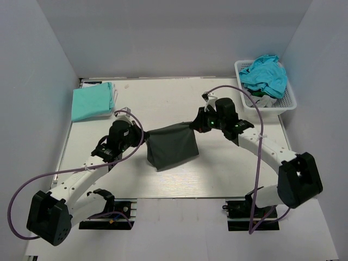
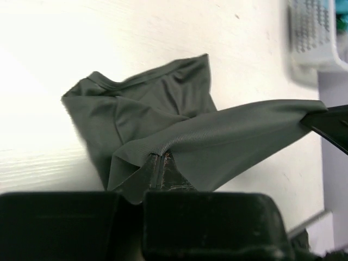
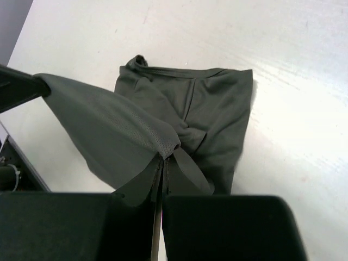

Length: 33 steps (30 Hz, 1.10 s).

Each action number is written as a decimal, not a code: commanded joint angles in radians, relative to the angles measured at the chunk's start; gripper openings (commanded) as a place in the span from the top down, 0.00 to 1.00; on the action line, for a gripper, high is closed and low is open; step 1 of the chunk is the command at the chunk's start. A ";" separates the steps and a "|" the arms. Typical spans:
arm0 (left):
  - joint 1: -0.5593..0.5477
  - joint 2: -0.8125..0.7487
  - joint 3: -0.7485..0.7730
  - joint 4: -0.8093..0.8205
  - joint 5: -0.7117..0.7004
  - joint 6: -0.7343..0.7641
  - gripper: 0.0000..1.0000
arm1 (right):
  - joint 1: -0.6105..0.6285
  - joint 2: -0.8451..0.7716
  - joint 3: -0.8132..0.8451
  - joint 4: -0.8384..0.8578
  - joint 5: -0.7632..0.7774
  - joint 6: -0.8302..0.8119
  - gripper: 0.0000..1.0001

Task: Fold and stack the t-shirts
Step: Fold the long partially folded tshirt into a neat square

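Both grippers (image 1: pixel 145 140) (image 1: pixel 193 126) on charcoal t-shirt (image 1: pixel 173 148)

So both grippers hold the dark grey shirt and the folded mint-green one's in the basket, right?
No: top view shows the folded mint-green shirt on the table, outside the basket. Left gripper and right gripper do hold the dark grey shirt.

Two slender white-shelled robot arms, the left arm (image 1: pixel 76 187) and the right arm (image 1: pixel 266 148), have bulky rounded black joint housings (largest at the shoulders). A thin purple cable (image 1: pixel 261 122) trails along each. The matte black, blocky left gripper (image 2: pixel 160 163) and right gripper (image 3: pixel 163 160) match. Both black base mounts (image 1: pixel 106 215) are flat.
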 commanded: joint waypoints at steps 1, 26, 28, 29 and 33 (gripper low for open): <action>0.008 0.006 0.041 -0.022 -0.137 -0.034 1.00 | -0.001 0.061 0.089 0.039 0.007 -0.046 1.00; 0.187 0.534 0.161 0.023 -0.292 -0.146 1.00 | -0.017 0.860 0.734 -0.060 -0.042 -0.091 0.52; 0.197 0.558 0.204 -0.002 -0.249 -0.137 1.00 | -0.017 0.888 0.791 -0.074 -0.054 -0.111 0.10; 0.197 0.559 0.216 -0.011 -0.237 -0.137 0.98 | -0.017 0.889 0.805 -0.094 -0.059 -0.114 0.10; 0.197 0.526 0.251 -0.031 -0.203 -0.097 0.49 | -0.014 0.847 0.839 -0.117 -0.068 -0.137 0.10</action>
